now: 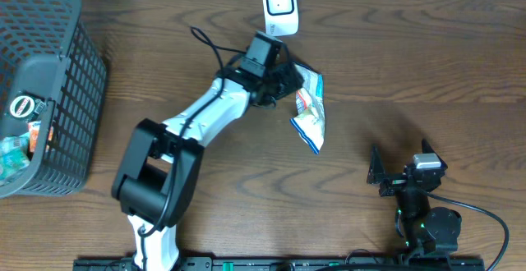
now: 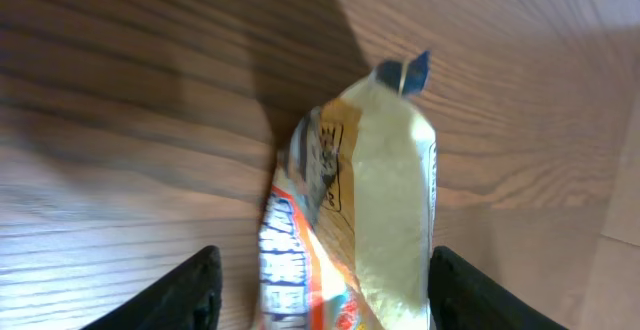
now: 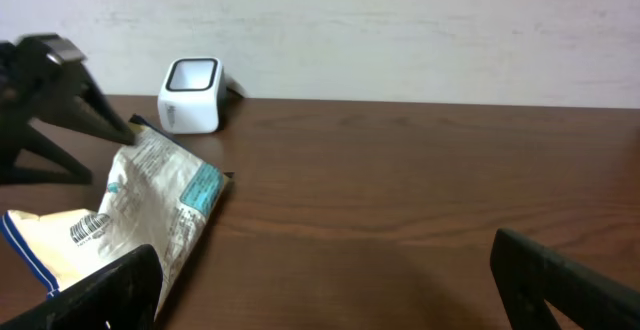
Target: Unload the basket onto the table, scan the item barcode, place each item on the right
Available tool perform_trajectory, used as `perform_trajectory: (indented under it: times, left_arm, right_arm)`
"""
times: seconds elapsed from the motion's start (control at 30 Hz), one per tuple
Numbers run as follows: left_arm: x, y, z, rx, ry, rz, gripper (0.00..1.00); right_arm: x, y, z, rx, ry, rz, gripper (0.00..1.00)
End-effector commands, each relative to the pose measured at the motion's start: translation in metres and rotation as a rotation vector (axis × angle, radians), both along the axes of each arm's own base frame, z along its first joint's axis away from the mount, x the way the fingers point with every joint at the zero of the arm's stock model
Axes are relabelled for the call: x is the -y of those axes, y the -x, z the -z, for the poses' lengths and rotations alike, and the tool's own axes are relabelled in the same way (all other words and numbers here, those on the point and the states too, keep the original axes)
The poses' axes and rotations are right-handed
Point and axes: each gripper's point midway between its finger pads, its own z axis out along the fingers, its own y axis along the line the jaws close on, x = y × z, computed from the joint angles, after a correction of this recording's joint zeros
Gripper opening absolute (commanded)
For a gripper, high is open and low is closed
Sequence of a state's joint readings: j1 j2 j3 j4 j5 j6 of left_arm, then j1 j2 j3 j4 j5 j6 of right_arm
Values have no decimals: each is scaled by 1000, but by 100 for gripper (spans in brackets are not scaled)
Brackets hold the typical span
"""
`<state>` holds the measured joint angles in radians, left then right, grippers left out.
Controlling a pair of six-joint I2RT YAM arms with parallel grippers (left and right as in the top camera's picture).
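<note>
The snack packet (image 1: pixel 311 111) lies beyond the spread fingers of the left end effector (image 1: pixel 283 80). The white scanner (image 1: pixel 279 6) stands close beside this end effector, and the basket (image 1: pixel 78 98) sits well to the left of it. Ahead and to the right of the right end effector (image 1: pixel 380 172), bare table (image 1: pixel 427 66) leaves free passage. The packet and scanner lie ahead-left.

Scanner (image 1: pixel 279 6): small white box, standing upright.
Snack packet (image 1: pixel 311 111): crumpled, white and blue, lying just in front of it.
</note>
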<state>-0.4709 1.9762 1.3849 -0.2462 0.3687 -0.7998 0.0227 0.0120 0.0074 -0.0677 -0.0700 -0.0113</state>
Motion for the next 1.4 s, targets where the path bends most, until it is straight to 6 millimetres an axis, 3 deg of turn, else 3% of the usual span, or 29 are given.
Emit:
perform_trajectory:
  times: [0.0, 0.23, 0.37, 0.53, 0.67, 0.93, 1.0, 1.07, 1.17, 1.37]
  left_arm:
    - [-20, -8, -30, 101, -44, 32, 59]
    - [-93, 4, 4, 4, -380, -99, 59]
    - [-127, 8, 14, 17, -600, -71, 58]
    - [-139, 9, 16, 20, -669, -40, 59]
    - [-124, 5, -10, 65, -574, -28, 58]
    - [-66, -3, -123, 332, -207, 56, 49]
    - [-54, 0, -141, 376, -145, 89, 44]
    - [-44, 5, -144, 381, -121, 117, 36]
    - [-30, 14, -127, 360, -140, 174, 23]
    - [5, 31, -80, 306, -192, 319, 21]
  right_arm:
    - [2, 0, 0, 1, 5, 10, 99]
    - [2, 0, 0, 1, 5, 10, 99]
    - [2, 0, 0, 1, 5, 10, 99]
    - [2, 0, 0, 1, 5, 10, 99]
    - [2, 0, 0, 1, 5, 10, 99]
    - [2, 0, 0, 1, 5, 10, 99]
    - [2, 0, 0, 1, 5, 10, 99]
    - [2, 0, 0, 1, 5, 10, 99]
    - [2, 0, 0, 1, 5, 10, 99]
    - [2, 0, 0, 1, 5, 10, 99]
